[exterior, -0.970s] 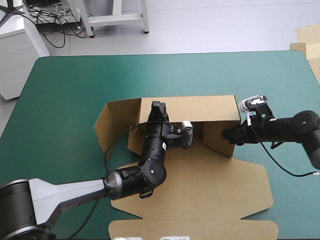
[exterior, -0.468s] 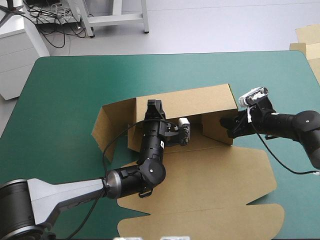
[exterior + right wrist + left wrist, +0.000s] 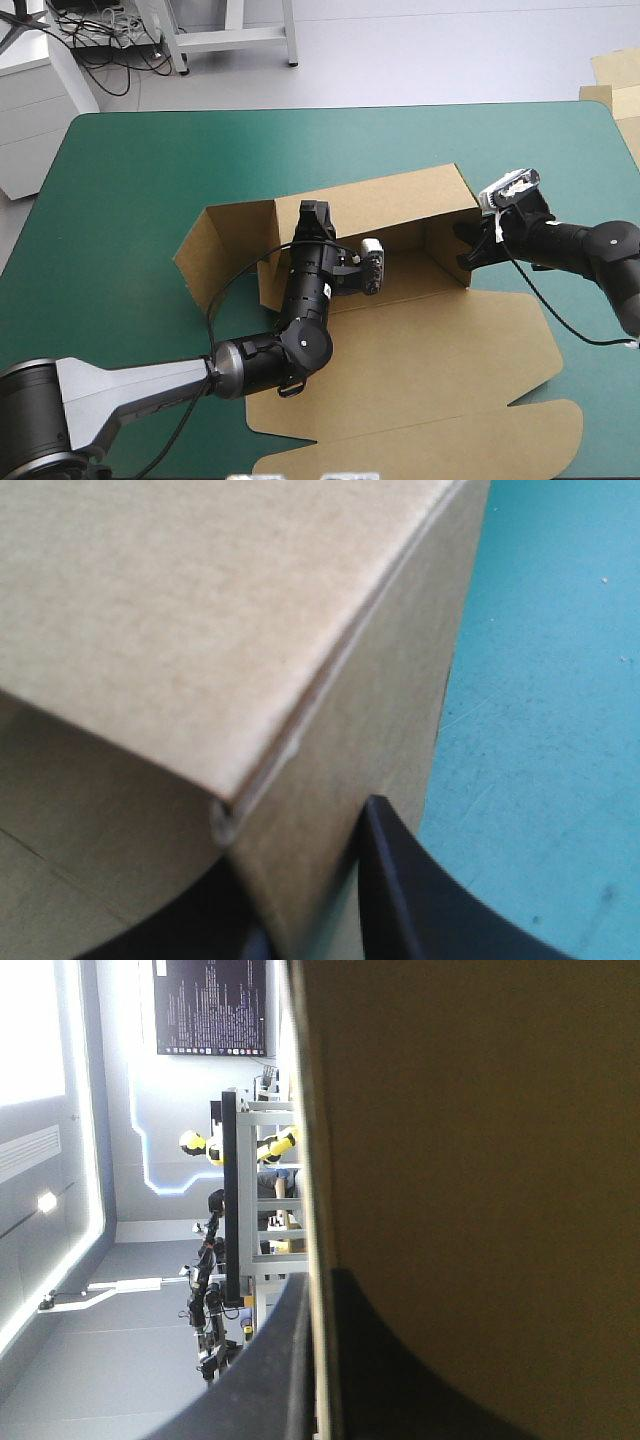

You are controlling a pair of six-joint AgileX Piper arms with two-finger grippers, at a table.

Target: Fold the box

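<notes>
Nearest first: the box [image 3: 430, 360] has its lid panel lying flat on the teal-green surface [image 3: 120, 190] toward the near edge, with nothing gripping it. Past that, the tray is half formed mid-surface. The left claw [image 3: 317, 218] reaches across the tray floor and is clenched on the top edge of the far wall, near its left end. The wrist view shows the board edge pinched between the black fingers [image 3: 270, 1380]. This reads as propping that wall upright so the sides can tuck against it. The right claw [image 3: 466, 243] comes in from the right and is clamped on the right side wall at the corner, board between its fingers, likely squaring that corner to the far wall. The far wall stands but leans a bit. The left side flap is raised but splayed outward. Tray contents: nothing visible, only the left arm over the floor. My read: the right corner is the step in hand, with the left side and lid not yet done.
</notes>
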